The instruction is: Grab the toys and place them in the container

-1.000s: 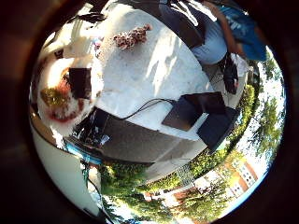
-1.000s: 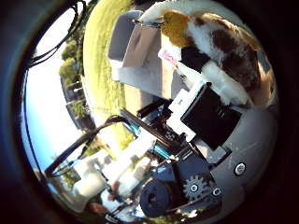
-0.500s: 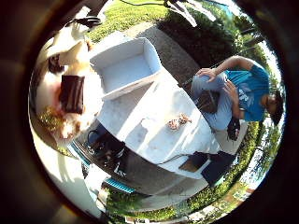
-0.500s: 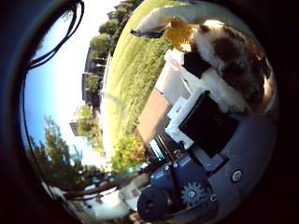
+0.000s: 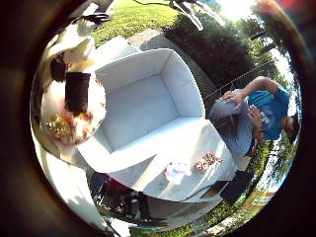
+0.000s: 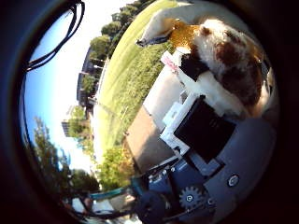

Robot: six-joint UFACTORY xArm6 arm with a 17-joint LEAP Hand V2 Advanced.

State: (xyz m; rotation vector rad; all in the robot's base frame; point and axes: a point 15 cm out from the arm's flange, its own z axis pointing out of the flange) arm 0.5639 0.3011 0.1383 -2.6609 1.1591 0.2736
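My hand (image 6: 201, 131) is shut on a plush toy, white with brown and yellow patches (image 6: 224, 51), held close against the palm. In the little finger side palm view the same toy (image 5: 61, 123) sits under a black fingertip (image 5: 77, 91), beside and above the white open container (image 5: 148, 104), which looks empty. The container stands on a white table (image 5: 148, 173). A small brown toy (image 5: 208, 160) and a small white and pink toy (image 5: 176, 171) lie on the table beside the container.
A person sits at the table's far side, close to the small toys. Black cases (image 5: 123, 197) stand at the table's edge. Lawn (image 6: 126, 75) and trees surround the paved area.
The hand has carried the plush toy towards the container, which has grown from a small box to filling the middle of the little finger side view. The grip on the toy is unchanged.
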